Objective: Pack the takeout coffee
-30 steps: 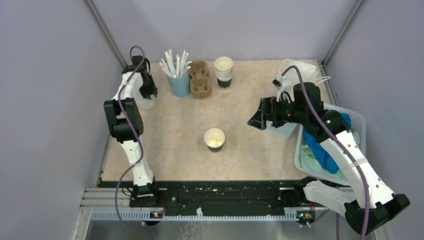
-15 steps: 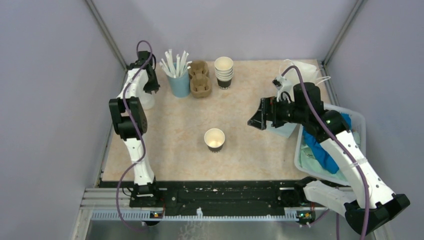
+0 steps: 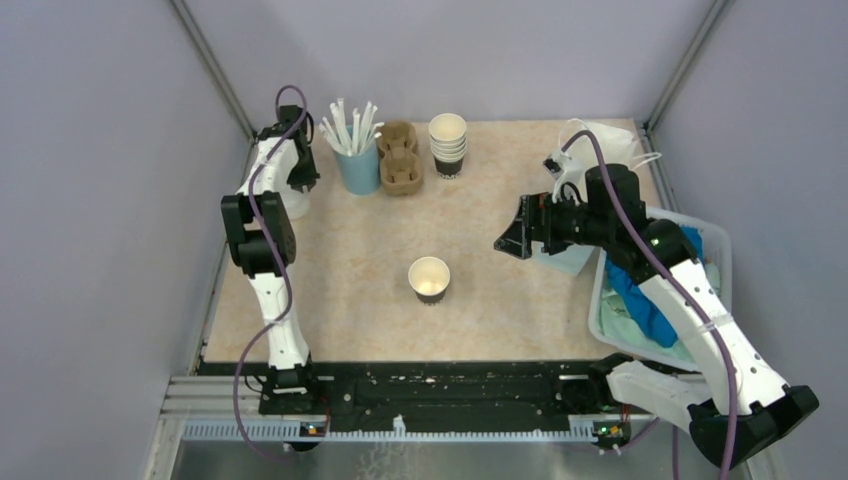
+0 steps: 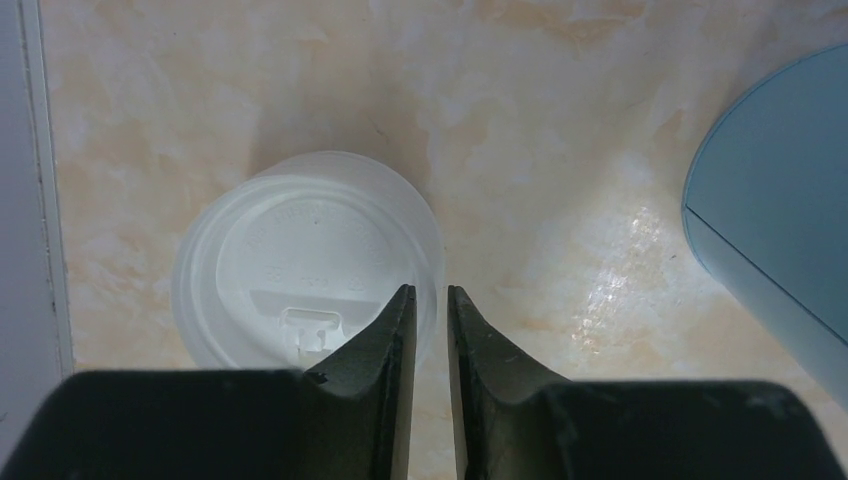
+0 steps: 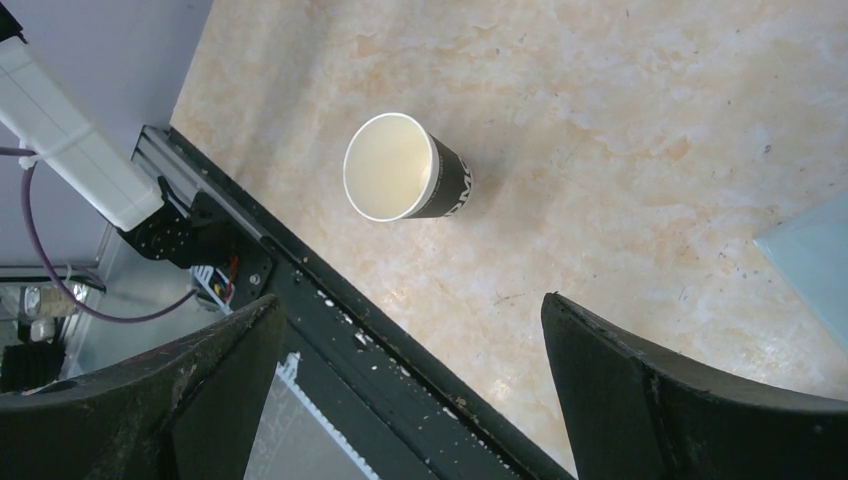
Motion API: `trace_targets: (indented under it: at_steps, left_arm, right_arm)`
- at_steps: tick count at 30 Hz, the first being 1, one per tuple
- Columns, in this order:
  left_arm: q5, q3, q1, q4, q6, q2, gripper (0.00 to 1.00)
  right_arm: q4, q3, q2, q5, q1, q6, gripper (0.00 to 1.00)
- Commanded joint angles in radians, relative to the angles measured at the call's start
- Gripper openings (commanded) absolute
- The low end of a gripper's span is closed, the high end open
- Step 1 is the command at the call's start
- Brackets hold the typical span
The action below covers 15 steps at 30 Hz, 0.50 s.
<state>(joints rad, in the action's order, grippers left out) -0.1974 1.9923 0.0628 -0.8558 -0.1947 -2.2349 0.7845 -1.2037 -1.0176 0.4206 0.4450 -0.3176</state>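
Back corner | left gripper (image 4: 431, 296) nearly closed at lid (image 4: 300, 262) right rim | grip unclear

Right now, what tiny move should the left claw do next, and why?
Probably squeeze shut on the right rim of the white lid, so it can be lifted. The left claw has its fingers close together with that rim in the gap, and the black and white cup mid-table has no lid yet.
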Motion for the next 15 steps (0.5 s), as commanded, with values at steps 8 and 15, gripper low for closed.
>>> trace_targets:
  at_steps: [8, 15]
  left_arm:
    - [-0.037, 0.031, -0.009, -0.009, 0.017, -0.008, 0.21]
    - [-0.038, 0.031, -0.015, -0.006, 0.018, -0.014, 0.2]
  right_arm:
    - [-0.048, 0.001, -0.004, 0.014, 0.011, 0.002, 0.99]
    - [-0.047, 0.002, -0.004, 0.014, 0.011, 0.003, 0.99]
